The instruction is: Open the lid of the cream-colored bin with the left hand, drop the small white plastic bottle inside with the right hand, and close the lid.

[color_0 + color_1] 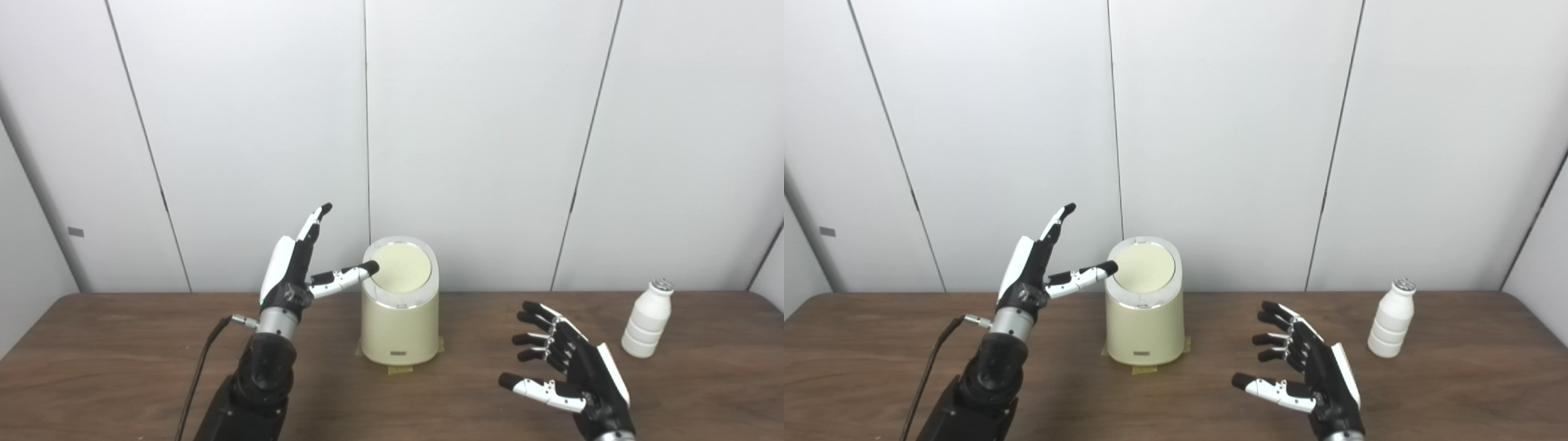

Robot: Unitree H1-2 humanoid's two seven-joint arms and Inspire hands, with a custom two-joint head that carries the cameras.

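Observation:
The cream-colored bin [399, 327] stands mid-table, its round lid [401, 267] down and flat inside a pale rim. My left hand [298, 263] is raised just left of the bin, open, fingers pointing up and its thumb tip reaching to the lid's left edge. The small white plastic bottle [647, 318] stands upright at the far right of the table. My right hand [560, 364] hovers open over the table between bin and bottle, fingers spread toward the left, holding nothing.
The brown wooden table [122, 355] runs the full width, backed by a white panelled wall [478, 135]. A black cable [199, 367] hangs beside my left forearm. Tape patches [401, 369] show under the bin's base.

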